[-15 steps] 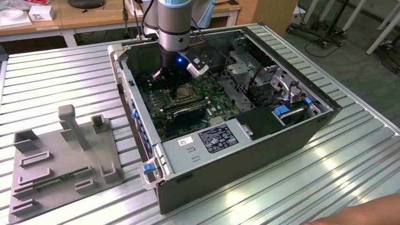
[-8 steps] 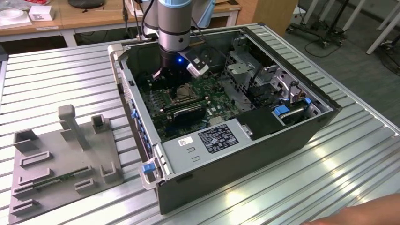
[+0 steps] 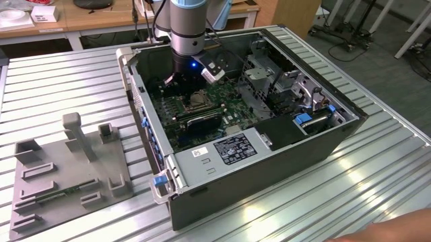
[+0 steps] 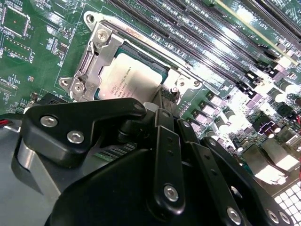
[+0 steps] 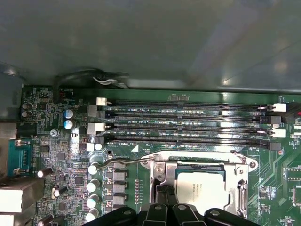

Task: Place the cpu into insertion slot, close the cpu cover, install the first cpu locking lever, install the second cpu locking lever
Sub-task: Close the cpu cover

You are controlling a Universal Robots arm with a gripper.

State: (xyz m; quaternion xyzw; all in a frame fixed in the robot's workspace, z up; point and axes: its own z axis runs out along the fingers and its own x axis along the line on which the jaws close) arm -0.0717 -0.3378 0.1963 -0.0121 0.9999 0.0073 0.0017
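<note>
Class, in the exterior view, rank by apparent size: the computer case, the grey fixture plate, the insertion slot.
Largest: computer case.
Then: grey fixture plate.
Smallest: insertion slot.
No two look alike in size.

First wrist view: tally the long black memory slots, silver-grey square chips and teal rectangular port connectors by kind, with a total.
Long black memory slots: 4
Silver-grey square cpu chip: 1
Teal rectangular port connector: 1
Total: 6

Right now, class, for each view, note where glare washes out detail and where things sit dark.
Second wrist view: glare bleaches part of the motherboard, while the end effector is a dark mass in front. First wrist view: the cpu shines pale. Exterior view: the table reflects bright streaks.
</note>
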